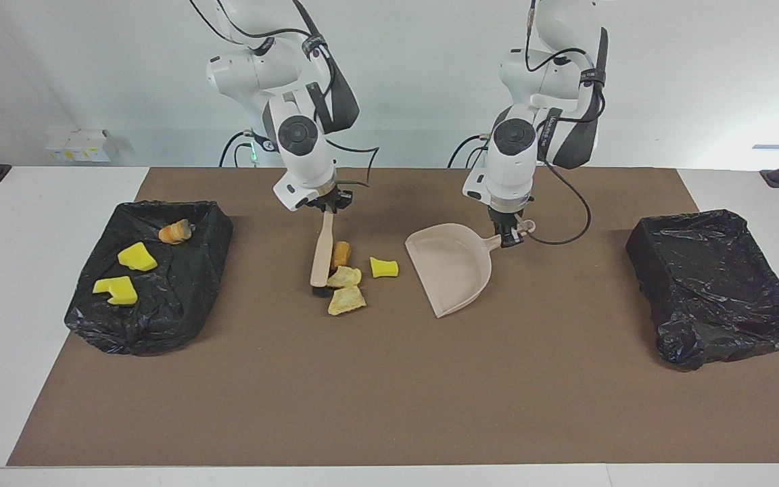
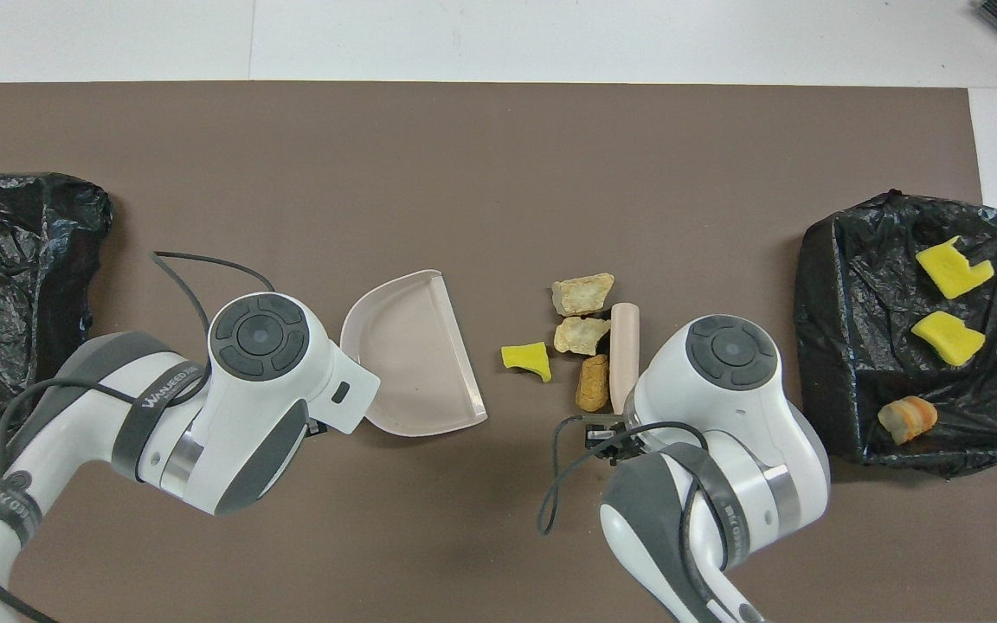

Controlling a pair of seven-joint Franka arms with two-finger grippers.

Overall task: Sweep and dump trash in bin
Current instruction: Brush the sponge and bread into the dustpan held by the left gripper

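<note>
While the right gripper (image 1: 328, 206) clamps the brush (image 1: 321, 253) by its handle, the brown lump (image 1: 341, 253) and two tan crusty bits (image 1: 345, 276) sit pressed against the brush, just below that gripper. One yellow foam piece (image 1: 383, 267) lies between them and the dustpan (image 1: 454, 270), which the left gripper (image 1: 512, 235) grips by the handle. Three more pieces rest in the black-lined bin (image 1: 193, 284) at the right arm's end.

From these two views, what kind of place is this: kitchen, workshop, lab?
Most likely a robotics lab bench staged for a cleaning trial. Two fixed arms stand at a white table covered by a brown mat, with bag-lined bins at both ends, against a bare white wall.
</note>
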